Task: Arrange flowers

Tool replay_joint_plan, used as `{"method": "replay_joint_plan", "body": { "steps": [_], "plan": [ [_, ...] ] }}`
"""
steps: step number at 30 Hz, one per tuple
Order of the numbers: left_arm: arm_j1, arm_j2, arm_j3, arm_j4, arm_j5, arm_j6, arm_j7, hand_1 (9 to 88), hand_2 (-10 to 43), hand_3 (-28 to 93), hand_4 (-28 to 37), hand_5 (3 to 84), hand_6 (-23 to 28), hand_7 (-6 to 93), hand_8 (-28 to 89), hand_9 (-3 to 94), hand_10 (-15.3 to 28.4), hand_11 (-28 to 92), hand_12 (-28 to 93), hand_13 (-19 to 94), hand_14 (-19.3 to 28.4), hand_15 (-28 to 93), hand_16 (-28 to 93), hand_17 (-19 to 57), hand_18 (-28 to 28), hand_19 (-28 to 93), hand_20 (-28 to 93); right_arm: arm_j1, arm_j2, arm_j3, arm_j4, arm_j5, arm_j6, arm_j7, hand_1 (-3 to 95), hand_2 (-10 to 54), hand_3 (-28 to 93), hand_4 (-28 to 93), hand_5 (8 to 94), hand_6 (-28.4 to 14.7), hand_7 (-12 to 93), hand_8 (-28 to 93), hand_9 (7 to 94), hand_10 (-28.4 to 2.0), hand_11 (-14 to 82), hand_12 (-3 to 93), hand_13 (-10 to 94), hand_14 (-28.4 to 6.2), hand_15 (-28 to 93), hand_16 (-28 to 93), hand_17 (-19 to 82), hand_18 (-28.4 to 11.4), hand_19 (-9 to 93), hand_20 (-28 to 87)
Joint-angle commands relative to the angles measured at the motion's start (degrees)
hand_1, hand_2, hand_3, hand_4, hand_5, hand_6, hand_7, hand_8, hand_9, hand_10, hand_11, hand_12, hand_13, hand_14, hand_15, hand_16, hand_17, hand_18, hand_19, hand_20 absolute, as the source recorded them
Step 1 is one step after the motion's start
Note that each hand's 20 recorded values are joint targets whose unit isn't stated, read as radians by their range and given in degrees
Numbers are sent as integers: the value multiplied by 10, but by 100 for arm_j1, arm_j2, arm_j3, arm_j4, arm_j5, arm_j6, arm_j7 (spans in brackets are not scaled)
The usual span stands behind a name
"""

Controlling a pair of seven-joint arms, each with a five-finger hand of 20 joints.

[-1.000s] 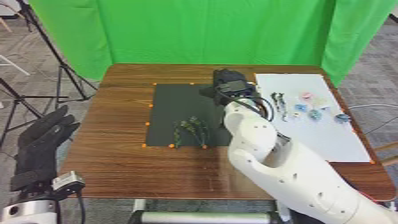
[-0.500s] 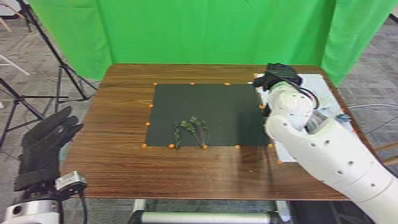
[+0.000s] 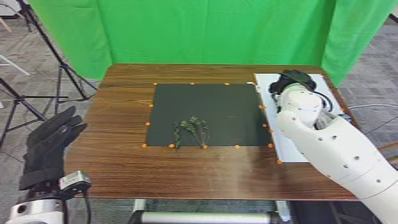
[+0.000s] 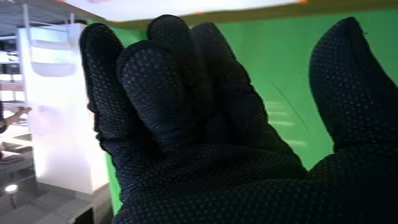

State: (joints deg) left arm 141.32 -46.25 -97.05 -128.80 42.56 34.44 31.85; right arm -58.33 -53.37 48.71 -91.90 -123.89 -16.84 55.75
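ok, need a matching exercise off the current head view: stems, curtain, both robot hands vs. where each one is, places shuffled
Things:
1. stems
2. left robot hand
3. right robot hand
4. curtain

Places:
a. over the white sheet
b. behind the table
c. on the dark mat
d. beyond the table's left edge

Pairs: 1-c, 2-d, 3-a, 4-b

There's the brown wooden bench (image 3: pixel 169 175), a dark mat (image 3: pixel 213 102) laid across its middle, a white sheet (image 3: pixel 289 153) just beside it on the right, orange dots (image 3: pixel 237 146) along their edges!
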Motion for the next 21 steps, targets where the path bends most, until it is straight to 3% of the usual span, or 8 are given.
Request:
{"method": "replay_joint_plan", "body": {
  "steps": [1, 4, 21],
  "plan": [
    [15, -93, 29, -2, 45, -81, 6, 255, 51, 828, -206, 384, 97, 162, -108, 321, 189, 364, 67, 209, 253, 612, -164, -108, 206, 558, 41, -187, 75, -20, 160, 20, -61, 108, 231, 63, 719, -193, 591, -172, 150, -60, 573, -267, 464, 225, 640, -174, 774, 196, 389, -284, 915, -203],
    [-22, -133, 33, 7, 100, -133, -38, 255, 50, 829, -205, 385, 98, 161, -108, 321, 189, 364, 67, 209, 253, 613, -164, -108, 207, 558, 41, -204, 86, -87, 187, 86, -68, 177, 233, 61, 720, -193, 592, -170, 153, -60, 574, -266, 466, 224, 640, -173, 775, 196, 389, -284, 915, -202],
    [-93, -47, 84, 42, 29, -126, 18, 255, 50, 829, -205, 384, 97, 162, -107, 321, 189, 365, 66, 210, 254, 617, -166, -108, 207, 559, 39, -318, 90, -148, 398, 12, -85, 146, 246, 53, 725, -197, 601, -165, 162, -62, 576, -261, 473, 224, 645, -168, 777, 200, 390, -280, 915, -198]
  ]
}}
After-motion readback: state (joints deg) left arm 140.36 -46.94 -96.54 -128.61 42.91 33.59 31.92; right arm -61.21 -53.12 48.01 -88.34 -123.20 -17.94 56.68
